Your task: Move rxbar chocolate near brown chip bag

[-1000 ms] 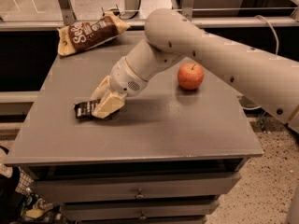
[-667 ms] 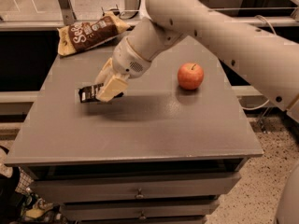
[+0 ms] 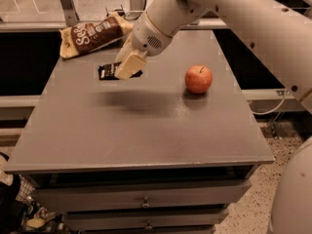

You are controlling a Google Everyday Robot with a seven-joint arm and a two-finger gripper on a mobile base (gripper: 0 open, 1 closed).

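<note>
The rxbar chocolate (image 3: 107, 71) is a small black bar with white lettering, held above the grey table (image 3: 146, 145). My gripper (image 3: 123, 69) is shut on its right end; the tan fingers (image 3: 131, 62) cover part of it. The brown chip bag (image 3: 92, 34), crinkled with tan ends and white lettering, lies at the table's far left corner. The bar hangs just in front of and slightly right of the bag, a short gap apart. A shadow of the arm falls on the table below.
A red apple (image 3: 198, 79) stands on the right half of the table. My large white arm (image 3: 234, 13) reaches in from the upper right. Drawers (image 3: 146, 201) are below the table's front edge.
My gripper has carried the bar up and toward the back and slightly right, from the table's middle left to just in front of the chip bag. The apple and bag have not moved.
</note>
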